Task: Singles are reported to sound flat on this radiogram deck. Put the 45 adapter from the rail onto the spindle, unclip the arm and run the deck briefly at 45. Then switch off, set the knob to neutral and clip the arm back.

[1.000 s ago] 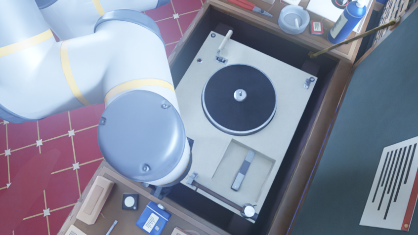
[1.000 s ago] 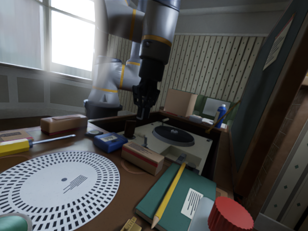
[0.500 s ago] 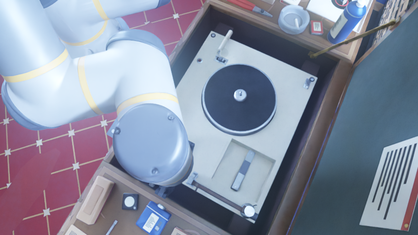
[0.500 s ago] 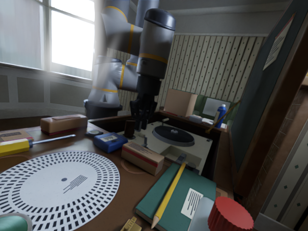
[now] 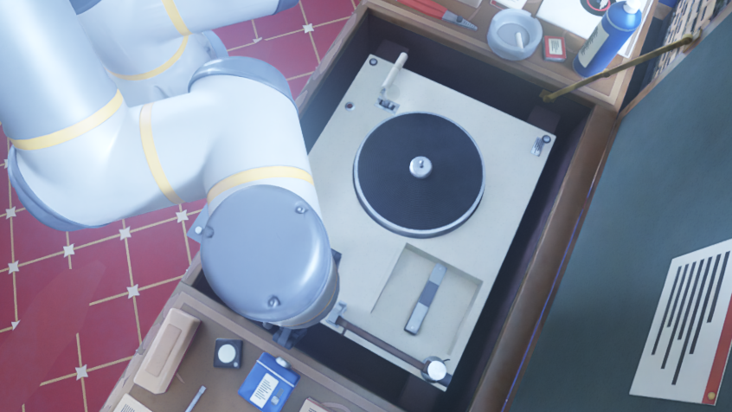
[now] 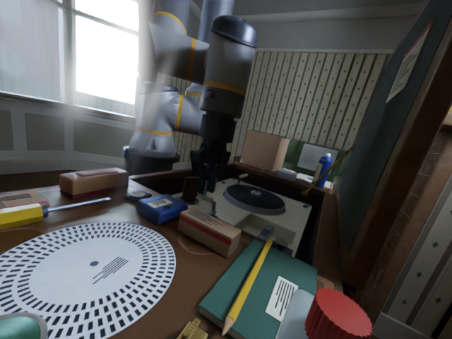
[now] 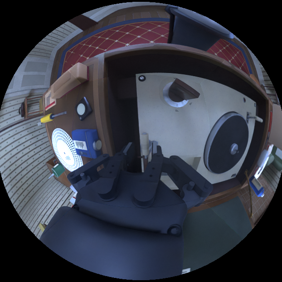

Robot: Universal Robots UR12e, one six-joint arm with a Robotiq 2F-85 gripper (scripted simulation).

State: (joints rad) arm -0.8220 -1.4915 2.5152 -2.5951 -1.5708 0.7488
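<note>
The tonearm's clip and its cream-tipped headshell end (image 7: 145, 143) sit about midway along the deck's front edge, directly below my gripper (image 7: 142, 150), which is partly open and holds nothing. The thin brown tonearm (image 5: 381, 344) runs along the deck's front edge to its round pivot (image 5: 436, 370). The black platter (image 5: 418, 173) lies in the middle of the deck with a small silver adapter on the spindle (image 5: 420, 166). The dark speed knob (image 7: 182, 91) stands on its white dial at the deck's left side. A cream lever (image 5: 394, 71) lies at the far corner.
The wooden cabinet wall (image 7: 101, 110) rises just left of the fingers. On the ledge beside it lie a blue box (image 6: 162, 207), a tan brick (image 6: 93, 180) and a cardboard box (image 6: 209, 231). The open lid (image 5: 665, 215) stands on the right. A recessed tray (image 5: 426, 297) holds a grey bar.
</note>
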